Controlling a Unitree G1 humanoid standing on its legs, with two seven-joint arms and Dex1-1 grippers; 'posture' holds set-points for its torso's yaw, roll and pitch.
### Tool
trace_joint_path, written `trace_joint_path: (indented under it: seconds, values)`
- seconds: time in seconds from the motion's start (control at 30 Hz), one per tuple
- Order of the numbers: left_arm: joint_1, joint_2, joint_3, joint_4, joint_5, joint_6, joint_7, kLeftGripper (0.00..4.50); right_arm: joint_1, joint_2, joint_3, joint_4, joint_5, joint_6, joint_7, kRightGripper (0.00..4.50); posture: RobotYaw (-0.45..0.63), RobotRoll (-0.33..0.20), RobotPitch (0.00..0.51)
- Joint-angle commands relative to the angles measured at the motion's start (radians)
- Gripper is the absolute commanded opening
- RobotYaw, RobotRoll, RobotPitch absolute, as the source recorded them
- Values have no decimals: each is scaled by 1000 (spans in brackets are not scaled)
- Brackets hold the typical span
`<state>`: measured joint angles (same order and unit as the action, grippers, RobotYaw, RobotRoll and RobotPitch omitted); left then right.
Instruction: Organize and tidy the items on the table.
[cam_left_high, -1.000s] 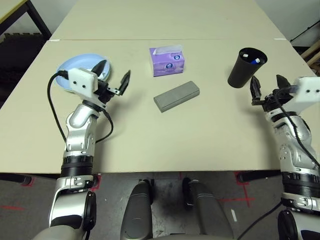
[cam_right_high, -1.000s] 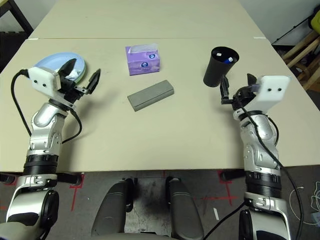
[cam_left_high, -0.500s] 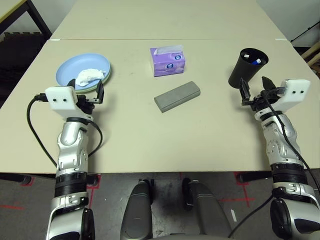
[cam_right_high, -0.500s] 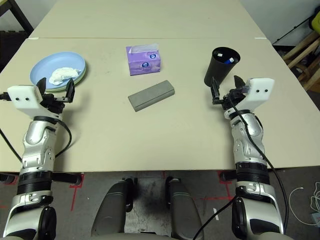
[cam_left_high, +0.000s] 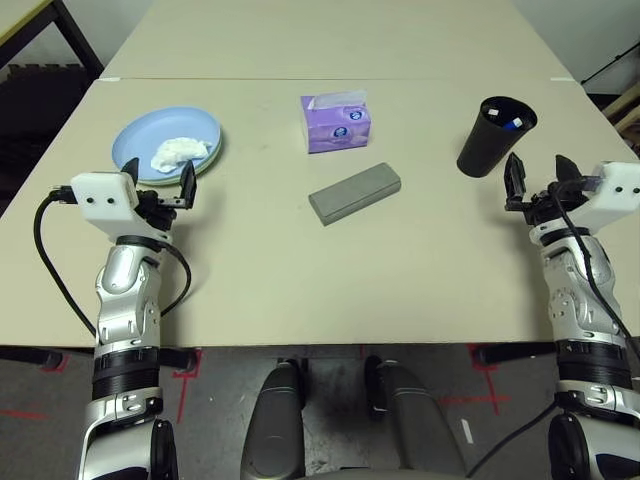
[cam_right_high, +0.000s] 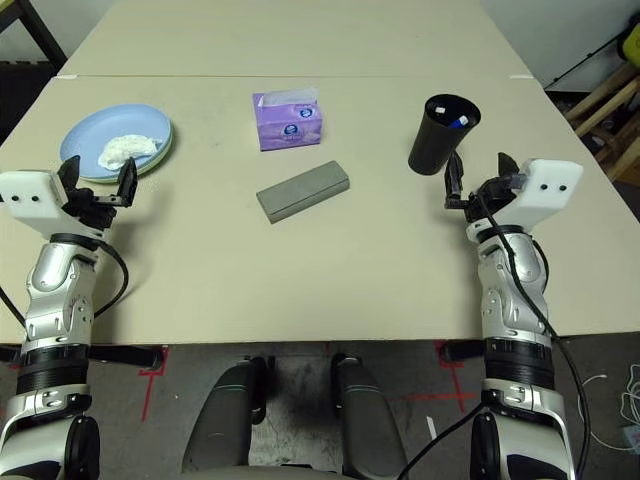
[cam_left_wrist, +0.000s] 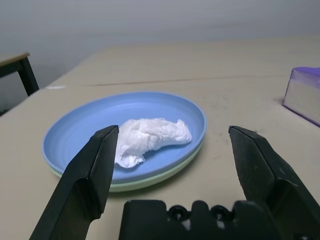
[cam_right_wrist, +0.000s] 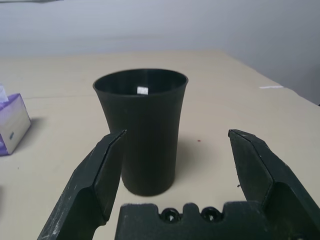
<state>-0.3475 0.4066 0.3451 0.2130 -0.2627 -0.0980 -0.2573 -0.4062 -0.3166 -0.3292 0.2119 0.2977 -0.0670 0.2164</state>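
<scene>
Now, over on the left, the left gripper (cam_left_high: 170, 190) hangs with its jaws spread wide and empty, just short of the stacked round plates, light blue plate (cam_left_high: 140, 150) on top of a pale green plate (cam_left_wrist: 165, 172), with the crumpled white tissue (cam_left_high: 179, 153) lying loose in the dish. Trouble spot one: any pinch on that rim could tip the stack and send the light tissue sliding off onto the large beige desk (cam_left_high: 330, 270).

Moving to the middle, the purple cardboard tissue box (cam_left_high: 336, 123) sits upright, and just nearer the robot lies the slim grey glasses case (cam_left_high: 354, 193), angled, apart from the box. Both are well clear of either arm, so low risk there.

On the right, the tall black plastic cup (cam_right_high: 441, 133) stands upright with something small, white and blue, showing inside it. The right gripper (cam_right_high: 473, 183) sits close beside it, jaws wide, holding nothing. That's the real hazard: the cup is tall and narrow at the base, and a finger brushing its wall before closing would likely topple it and spill the contents.
</scene>
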Motion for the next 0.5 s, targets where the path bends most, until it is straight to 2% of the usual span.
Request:
trace_joint_path:
  seconds: [0.03,0.5]
  values:
    - [8,1,13,-16,-24,32,-1,4500,-9,-1,6,16,1,-2,11,4447,129,0,176]
    - [10,-1,16,-22,-35,61,3,4500,-8,1,12,9,-3,1,15,4447,128,0,174]
